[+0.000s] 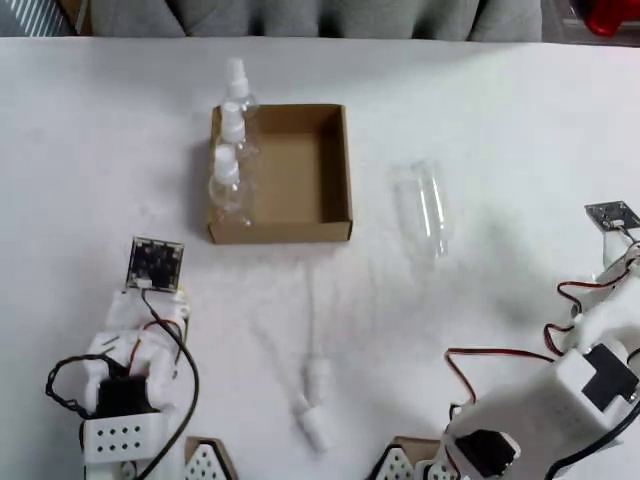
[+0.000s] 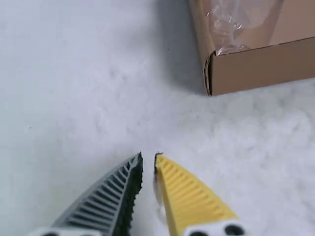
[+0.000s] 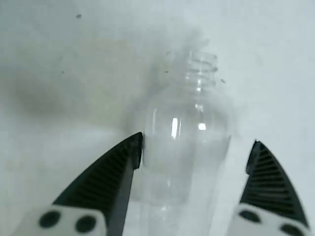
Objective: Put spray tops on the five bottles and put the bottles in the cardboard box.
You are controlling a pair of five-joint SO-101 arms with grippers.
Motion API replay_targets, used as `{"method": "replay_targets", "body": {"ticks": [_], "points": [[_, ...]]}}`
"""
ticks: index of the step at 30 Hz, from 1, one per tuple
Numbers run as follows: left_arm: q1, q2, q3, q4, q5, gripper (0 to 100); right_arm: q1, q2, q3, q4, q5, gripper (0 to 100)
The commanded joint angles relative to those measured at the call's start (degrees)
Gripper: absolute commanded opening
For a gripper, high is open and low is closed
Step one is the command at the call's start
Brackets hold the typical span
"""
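The cardboard box [image 1: 330, 170] sits mid-table, and three clear bottles with white spray tops [image 1: 230, 130] stand along its left wall. An uncapped clear bottle [image 1: 422, 210] lies on its side to the right of the box. In the right wrist view another bottle lies ahead, framed by my open right gripper [image 3: 197, 145], neck pointing away. Two loose spray tops [image 1: 315, 395] with thin tubes lie near the front edge. My left gripper [image 2: 147, 157] is shut and empty, hovering over bare table before the box corner [image 2: 256, 64].
The left arm [image 1: 130, 370] rests at the front left and the right arm [image 1: 560, 400] at the front right. White table surface stretches between the box and the arms. Grey chairs line the far edge.
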Motion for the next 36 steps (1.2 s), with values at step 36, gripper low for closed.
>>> {"method": "replay_targets", "body": {"ticks": [36], "points": [[-0.22, -1.19, -0.26, 0.44, -0.35, 5, 0.22, -13.67, -5.98, 16.48, -22.95, 1.6]]}}
